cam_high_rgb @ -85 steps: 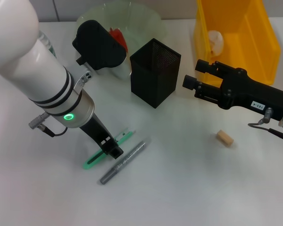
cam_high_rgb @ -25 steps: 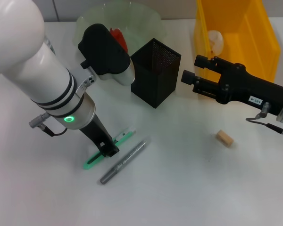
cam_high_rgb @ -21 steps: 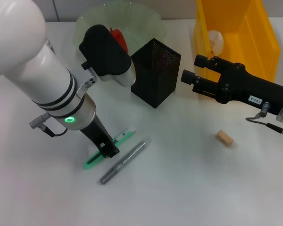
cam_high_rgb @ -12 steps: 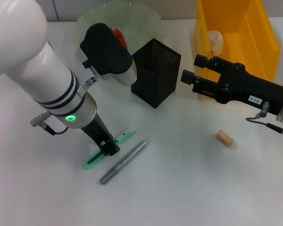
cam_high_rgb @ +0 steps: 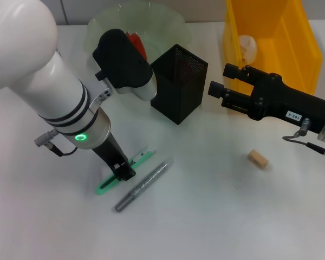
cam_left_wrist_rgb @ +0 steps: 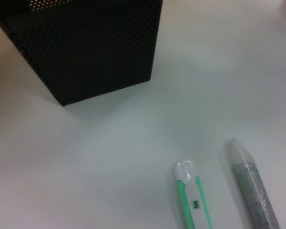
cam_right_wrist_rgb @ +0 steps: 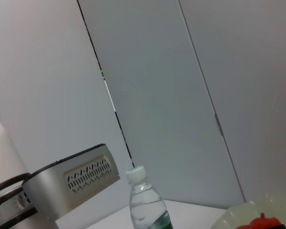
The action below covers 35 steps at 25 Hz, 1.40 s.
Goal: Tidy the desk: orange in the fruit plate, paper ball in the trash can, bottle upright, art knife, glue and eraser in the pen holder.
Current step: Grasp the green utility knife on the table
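Little has moved since earlier: our left gripper (cam_high_rgb: 125, 172) still sits on the green art knife (cam_high_rgb: 123, 171) near the desk's front, grip unclear. Our right gripper (cam_high_rgb: 223, 89), apparently empty, hovers beside the pen holder (cam_high_rgb: 178, 83).

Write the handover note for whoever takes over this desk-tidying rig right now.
Left hand is down on the green art knife, which lies on the desk beside the grey glue pen.
Right hand hovers by the black pen holder.
Done: paper ball in the yellow bin, bottle upright, a red-orange fruit in the plate.
Left: art knife, glue pen, eraser into the holder.
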Tool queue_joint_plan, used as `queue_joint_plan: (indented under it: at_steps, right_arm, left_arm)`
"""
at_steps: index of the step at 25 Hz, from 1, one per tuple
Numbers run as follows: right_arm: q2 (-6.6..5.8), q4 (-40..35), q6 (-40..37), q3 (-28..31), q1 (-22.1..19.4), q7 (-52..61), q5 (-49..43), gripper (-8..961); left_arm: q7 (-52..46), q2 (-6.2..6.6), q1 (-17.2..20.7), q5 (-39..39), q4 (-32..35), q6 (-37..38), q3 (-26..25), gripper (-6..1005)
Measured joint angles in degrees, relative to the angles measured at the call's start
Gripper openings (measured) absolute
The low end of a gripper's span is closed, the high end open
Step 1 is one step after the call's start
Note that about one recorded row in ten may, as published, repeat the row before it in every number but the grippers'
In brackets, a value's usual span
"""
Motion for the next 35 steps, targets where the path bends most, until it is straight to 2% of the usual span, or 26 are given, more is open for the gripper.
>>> queue_joint_plan:
  at_steps: [25,35]
  right_arm:
    - [0.00,0.00,0.35,0.00,0.25,0.00,0.00,730]
    - [0.00,-0.01,-0.30,0.00,0.27,0.01,0.00,730]
  left_arm:
    - [0.00,0.00,-0.01,0.03,-0.60,-0.22,0.52,318]
    - [-0.07,0.00,-0.09,0.04,-0.68,-0.25,0.79,270]
